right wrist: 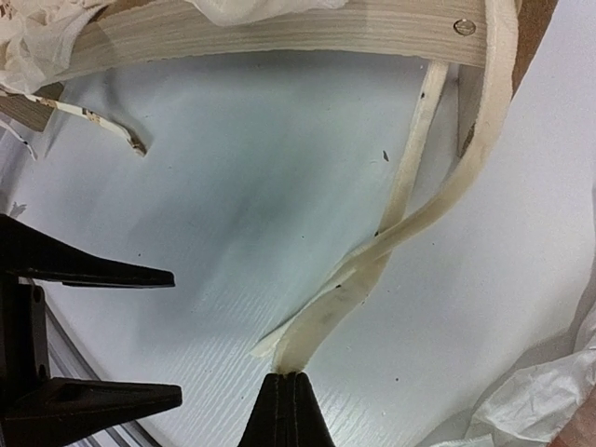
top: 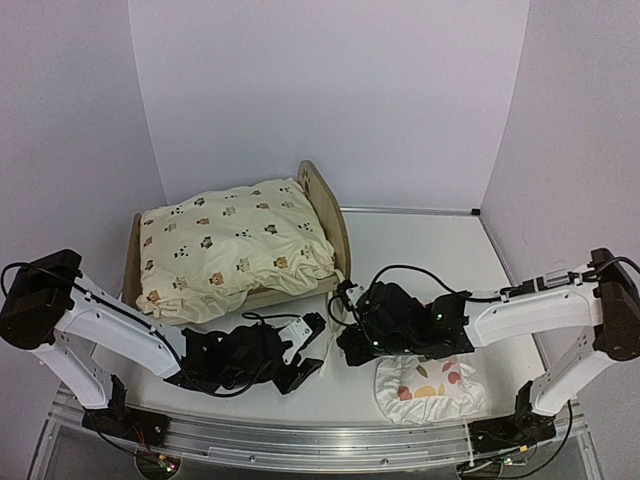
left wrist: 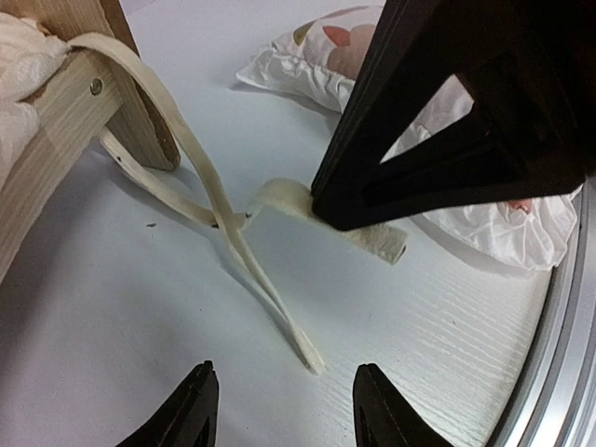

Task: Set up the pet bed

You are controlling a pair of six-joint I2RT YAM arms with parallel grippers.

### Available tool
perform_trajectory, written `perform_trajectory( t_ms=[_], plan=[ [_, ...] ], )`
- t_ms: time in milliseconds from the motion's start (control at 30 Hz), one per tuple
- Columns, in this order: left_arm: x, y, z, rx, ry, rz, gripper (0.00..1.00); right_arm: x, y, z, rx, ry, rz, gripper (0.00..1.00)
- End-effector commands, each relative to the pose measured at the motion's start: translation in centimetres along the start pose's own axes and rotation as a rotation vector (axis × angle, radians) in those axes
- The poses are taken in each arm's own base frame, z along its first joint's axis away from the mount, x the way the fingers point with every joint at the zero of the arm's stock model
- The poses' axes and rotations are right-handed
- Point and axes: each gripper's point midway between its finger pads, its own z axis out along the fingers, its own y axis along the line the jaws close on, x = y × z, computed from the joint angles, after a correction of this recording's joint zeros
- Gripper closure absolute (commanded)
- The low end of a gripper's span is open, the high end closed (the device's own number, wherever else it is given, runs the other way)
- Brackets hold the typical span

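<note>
The pet bed (top: 322,205), a light-wood frame, stands at the back left with the cream animal-print cushion (top: 235,245) lying on it. Its wooden rail shows in the left wrist view (left wrist: 65,116) and in the right wrist view (right wrist: 279,33). Two cream tie straps (left wrist: 200,177) hang from the bed's corner onto the table. My right gripper (right wrist: 293,382) is shut on the end of one strap (right wrist: 372,270). My left gripper (left wrist: 284,386) is open and empty, low over the table, with the other strap's free end (left wrist: 312,358) just ahead of it.
The ruffled white floral pillow (top: 430,388) lies on the table at the front right, beside the right arm; it also shows in the left wrist view (left wrist: 317,56). The metal front rail (top: 320,440) runs along the near edge. White walls enclose the table.
</note>
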Motion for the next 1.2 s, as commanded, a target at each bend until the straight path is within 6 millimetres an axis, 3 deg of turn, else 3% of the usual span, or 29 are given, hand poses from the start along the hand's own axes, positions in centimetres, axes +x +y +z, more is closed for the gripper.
perform_trajectory(
  t_ms=[0, 267, 467, 833, 1167],
  plan=[
    [-3.2, 1.6, 0.5, -0.02, -0.135, 0.053, 0.49, -2.6, 1.8, -0.8, -0.071, -0.05, 0.031, 1.0],
    [-3.7, 1.3, 2.7, 0.085, -0.181, 0.134, 0.47, -3.1, 2.2, -1.2, -0.094, -0.056, 0.031, 1.0],
    [-4.0, 1.5, 3.2, 0.164, -0.214, 0.161, 0.44, -3.2, 2.2, -1.5, -0.096, -0.06, 0.029, 1.0],
    [-4.7, 1.6, 5.8, 0.173, -0.218, 0.188, 0.5, -3.3, 2.2, -2.1, -0.107, -0.064, 0.03, 1.0],
    [-5.6, 2.5, 6.6, 0.119, -0.246, 0.193, 0.7, -3.1, 1.9, -2.6, -0.104, -0.063, 0.032, 1.0]
  ],
)
